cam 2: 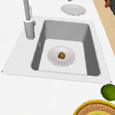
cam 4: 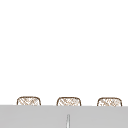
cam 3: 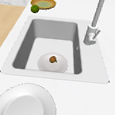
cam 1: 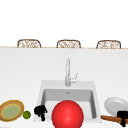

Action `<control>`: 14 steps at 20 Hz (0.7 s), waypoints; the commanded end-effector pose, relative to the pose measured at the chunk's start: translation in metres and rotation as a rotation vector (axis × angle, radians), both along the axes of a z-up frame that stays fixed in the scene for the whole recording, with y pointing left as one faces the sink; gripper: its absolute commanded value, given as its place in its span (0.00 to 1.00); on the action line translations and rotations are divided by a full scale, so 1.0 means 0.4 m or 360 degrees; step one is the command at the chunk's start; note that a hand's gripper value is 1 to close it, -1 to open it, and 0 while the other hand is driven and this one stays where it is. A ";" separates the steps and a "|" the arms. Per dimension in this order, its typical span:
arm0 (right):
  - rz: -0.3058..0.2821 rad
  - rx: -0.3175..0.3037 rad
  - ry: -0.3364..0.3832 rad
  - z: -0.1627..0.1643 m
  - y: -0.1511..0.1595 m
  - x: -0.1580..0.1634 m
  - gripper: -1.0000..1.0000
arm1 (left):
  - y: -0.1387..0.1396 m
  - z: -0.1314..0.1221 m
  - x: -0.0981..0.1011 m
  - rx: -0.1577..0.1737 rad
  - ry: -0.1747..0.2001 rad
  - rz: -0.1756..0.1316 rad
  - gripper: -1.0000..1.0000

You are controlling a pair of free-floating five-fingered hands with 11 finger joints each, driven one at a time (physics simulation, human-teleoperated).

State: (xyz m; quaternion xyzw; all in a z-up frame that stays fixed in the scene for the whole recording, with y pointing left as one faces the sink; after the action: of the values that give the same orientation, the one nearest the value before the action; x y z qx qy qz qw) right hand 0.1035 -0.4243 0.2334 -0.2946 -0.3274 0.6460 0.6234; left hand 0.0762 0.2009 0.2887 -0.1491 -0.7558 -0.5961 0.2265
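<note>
My left hand hovers short of the counter's front edge, just right of a green lime, and holds nothing that I can see. My right hand is at the far right, closed over a brown wooden stick that is in the air off the counter's front edge. A big red ball sits low in the front view and hides the front of the sink basin. In the basin lies a white dish with a small brown lump on it.
A yellow-rimmed woven plate lies left of the lime. A white plate rests on the counter right of the sink. The tall faucet stands behind the basin. Three wicker chair backs line the counter's far edge.
</note>
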 end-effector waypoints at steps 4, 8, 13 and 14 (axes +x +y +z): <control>0.0120 -0.0035 -0.0083 -0.110 -0.022 0.038 1.00 | 0.000 0.000 0.000 0.0000 0.0000 0.0000 0.50; 0.0110 -0.0038 -0.0091 -0.179 -0.032 0.069 1.00 | 0.000 0.000 0.000 0.0000 0.0000 0.0000 0.50; 0.0058 0.0017 -0.0095 -0.237 -0.090 0.124 1.00 | 0.000 0.000 0.000 0.0000 0.0000 0.0000 0.50; 0.0061 0.0023 -0.0104 -0.245 -0.101 0.133 1.00 | 0.000 0.000 0.000 0.0000 0.0000 0.0000 0.50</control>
State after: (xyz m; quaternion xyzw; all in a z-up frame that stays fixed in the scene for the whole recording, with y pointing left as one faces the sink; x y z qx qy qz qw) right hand 0.1424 -0.4489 0.1448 -0.2899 -0.3356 0.6462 0.6210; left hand 0.0762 0.2009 0.2887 -0.1491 -0.7558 -0.5961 0.2265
